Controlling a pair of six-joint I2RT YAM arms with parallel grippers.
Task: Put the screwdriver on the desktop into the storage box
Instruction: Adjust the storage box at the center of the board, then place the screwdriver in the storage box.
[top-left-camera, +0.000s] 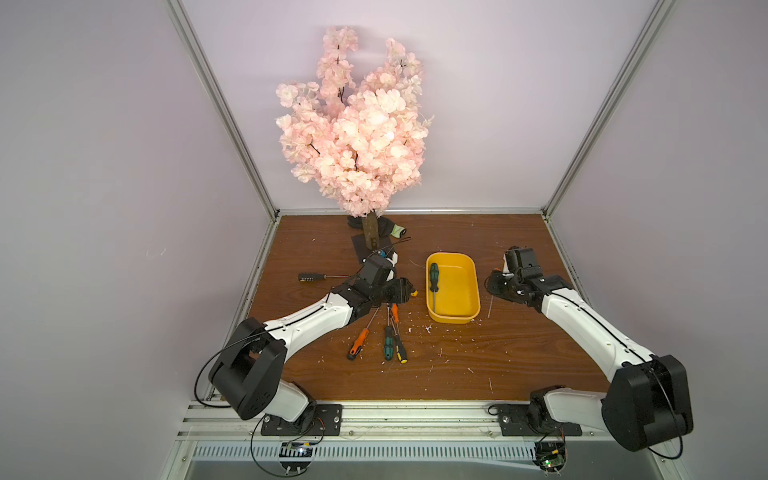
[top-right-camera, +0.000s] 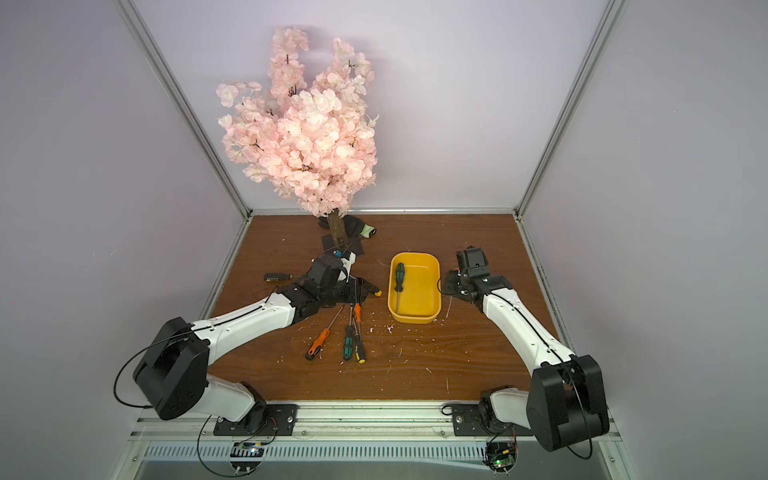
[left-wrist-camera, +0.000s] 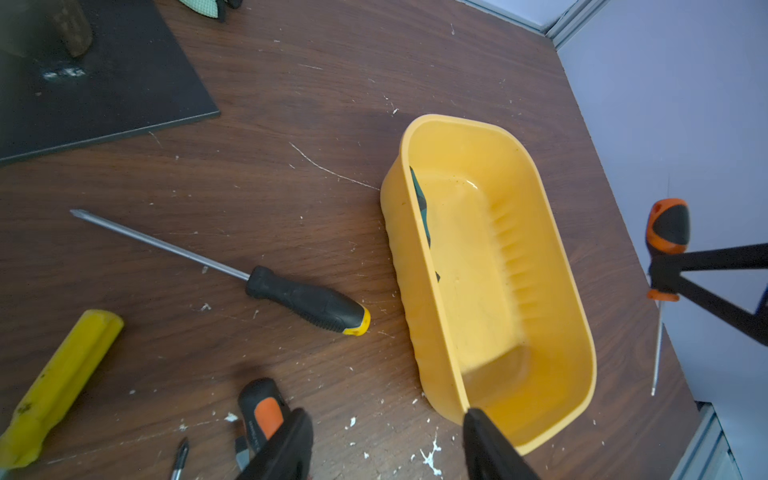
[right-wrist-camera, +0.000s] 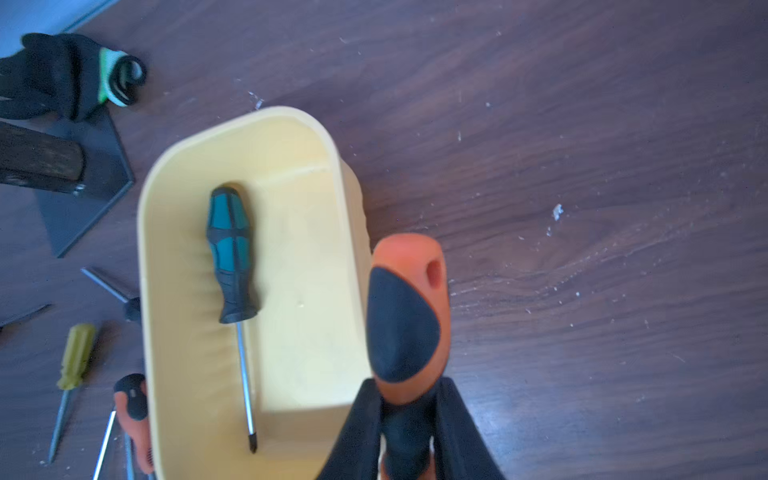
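Clenched on the orange-and-black screwdriver (right-wrist-camera: 405, 316), the right pincer (right-wrist-camera: 407, 399) holds it just right of the yellow storage box (top-left-camera: 455, 286) in a top view, long axes roughly parallel; the left pincer (left-wrist-camera: 386, 413) gapes, released and empty.

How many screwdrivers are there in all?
9: green screwdriver in the storage box; orange screwdriver in the right gripper; black one far left; three at the left gripper; three fanned nearer the robot. Others may hide under that arm.
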